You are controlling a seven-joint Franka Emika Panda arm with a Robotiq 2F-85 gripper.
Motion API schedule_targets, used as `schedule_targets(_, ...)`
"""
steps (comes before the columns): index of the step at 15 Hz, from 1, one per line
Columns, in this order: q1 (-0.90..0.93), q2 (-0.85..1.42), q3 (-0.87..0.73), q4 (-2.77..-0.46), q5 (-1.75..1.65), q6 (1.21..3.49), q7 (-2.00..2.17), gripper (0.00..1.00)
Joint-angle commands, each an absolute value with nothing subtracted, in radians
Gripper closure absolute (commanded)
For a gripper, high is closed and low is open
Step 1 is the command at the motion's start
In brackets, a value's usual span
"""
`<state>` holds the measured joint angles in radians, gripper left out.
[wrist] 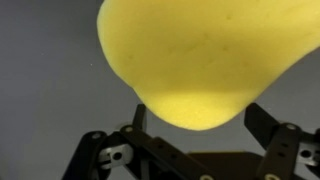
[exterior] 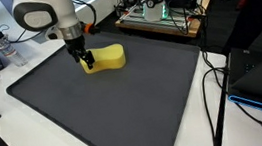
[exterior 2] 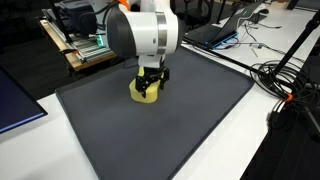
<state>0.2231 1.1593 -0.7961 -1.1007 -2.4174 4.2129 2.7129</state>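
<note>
1 white robot arm reaches down over a dark grey mat (exterior: 106,116) (exterior 2: 170,140) that covers most of a white worktop (exterior: 18,139) (exterior 2: 30,150). A yellow sponge-like block (exterior: 110,56) (exterior 2: 146,95) (wrist: 200,60) with rounded, curved edges lies flat on the mat, near its far edge in an exterior view (exterior: 110,56). The black gripper (exterior: 87,60) (exterior 2: 150,84) (wrist: 197,120) points straight down at 1 end of the block. In the wrist view its 2 fingers (wrist: 262,122) stand wide apart, 1 on each side of the block's rounded end, with a gap of grey mat showing between each finger and the yellow surface; nothing is gripped. Whether the fingertips touch the mat cannot be told. Beyond the mat stands a wooden-framed device with green lights (exterior: 159,14) (exterior 2: 85,45). Loose black cables (exterior: 213,83) (exterior 2: 285,80) lie on the worktop beside the mat.
</note>
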Motion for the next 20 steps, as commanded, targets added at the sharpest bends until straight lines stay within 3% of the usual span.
schedule_targets(1, 0.18, 1.23, -0.796, -0.996, -2.406, 4.266, 2.756, 0.07)
schedule_targets(2, 0.181, 1.233, -0.798, -1.004, -2.411, 4.26, 2.756, 0.26)
schedule_targets(11, 0.217, 1.189, -0.796, -1.118, -2.455, 4.229, 2.75, 0.86)
schedule_targets(15, 0.231, 1.176, -0.803, -1.147, -2.465, 4.229, 2.75, 0.95)
schedule_targets(20, 0.238, 1.152, -0.801, -1.179, -2.48, 4.23, 2.75, 0.93)
